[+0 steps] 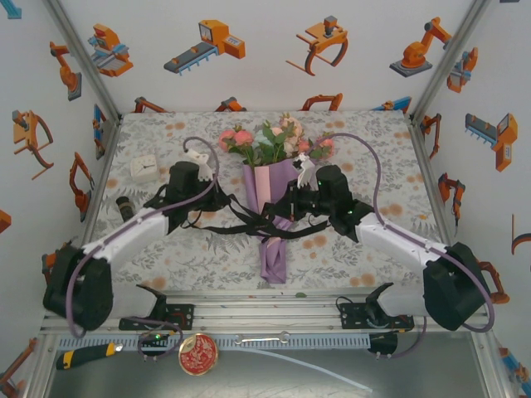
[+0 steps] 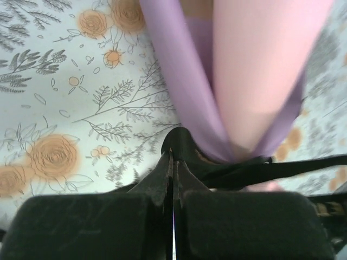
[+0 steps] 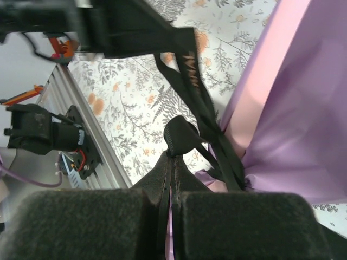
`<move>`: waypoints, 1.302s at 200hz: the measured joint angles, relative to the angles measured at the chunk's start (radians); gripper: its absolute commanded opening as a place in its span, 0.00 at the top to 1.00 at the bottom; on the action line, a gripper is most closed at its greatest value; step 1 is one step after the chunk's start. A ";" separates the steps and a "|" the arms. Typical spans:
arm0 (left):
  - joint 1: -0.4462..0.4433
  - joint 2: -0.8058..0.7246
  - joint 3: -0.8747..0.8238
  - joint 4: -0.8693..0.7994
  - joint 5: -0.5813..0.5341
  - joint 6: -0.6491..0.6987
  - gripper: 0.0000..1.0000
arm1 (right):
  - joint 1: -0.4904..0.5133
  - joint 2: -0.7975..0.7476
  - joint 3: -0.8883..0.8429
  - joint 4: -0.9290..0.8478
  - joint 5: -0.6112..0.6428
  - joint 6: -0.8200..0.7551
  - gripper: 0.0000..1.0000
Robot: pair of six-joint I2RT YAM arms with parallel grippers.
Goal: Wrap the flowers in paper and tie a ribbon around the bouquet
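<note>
I see the bouquet [image 1: 272,195] lying on the worktop [image 1: 199,259], blooms at its far end. The ribbon [image 2: 260,170] crosses its narrow waist. My left tool [image 2: 172,162], just left of the bouquet, is fully closed, pinching ribbon. My right tool [image 3: 171,162], just right of it, clamps a ribbon loop.

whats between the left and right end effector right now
The bouquet lies between the left end effector and the right end effector, with the black ribbon strung across it from one to the other, seen in the top view.
</note>
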 measured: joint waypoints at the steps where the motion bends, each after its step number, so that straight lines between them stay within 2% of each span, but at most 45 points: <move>1: -0.002 -0.013 -0.007 0.003 -0.004 -0.009 0.95 | 0.000 0.002 0.001 0.000 0.001 0.001 1.00; 31: -0.078 -0.198 -0.135 0.008 -0.110 -0.183 0.87 | 0.000 0.042 0.027 -0.003 0.036 0.012 1.00; 64: -0.152 -0.421 -0.179 -0.172 -0.328 -0.360 0.82 | 0.000 0.050 0.027 -0.025 0.112 0.019 1.00; 85: -0.195 -0.580 -0.208 -0.241 -0.434 -0.422 0.80 | 0.000 0.050 0.027 -0.034 0.144 0.021 1.00; 95: -0.201 -0.623 -0.223 -0.267 -0.456 -0.433 0.80 | -0.001 0.050 0.028 -0.035 0.147 0.021 1.00; 106: -0.202 -0.634 -0.233 -0.288 -0.462 -0.431 0.75 | -0.001 0.050 0.031 -0.037 0.143 0.021 1.00; 134: -0.202 -0.531 -0.223 -0.294 -0.428 -0.351 0.55 | -0.001 0.056 0.041 -0.037 0.119 0.018 1.00; 147: -0.199 -0.436 -0.191 -0.297 -0.402 -0.283 0.53 | -0.001 0.058 0.044 -0.037 0.112 0.018 1.00; 182: -0.184 -0.092 -0.022 -0.286 -0.294 0.027 0.48 | -0.001 0.058 0.045 -0.037 0.093 0.018 1.00; 203: -0.139 0.051 0.033 -0.251 -0.221 0.122 0.45 | -0.001 0.058 0.045 -0.039 0.082 0.013 1.00; 219: -0.109 0.112 0.039 -0.212 -0.125 0.182 0.38 | -0.001 0.058 0.045 -0.043 0.075 0.006 1.00; 242: -0.111 0.154 0.039 -0.161 0.032 0.282 0.31 | -0.001 0.057 0.045 -0.049 0.066 0.003 1.00; 260: -0.117 0.159 0.038 -0.121 0.079 0.338 0.27 | -0.001 0.057 0.048 -0.052 0.056 0.003 1.00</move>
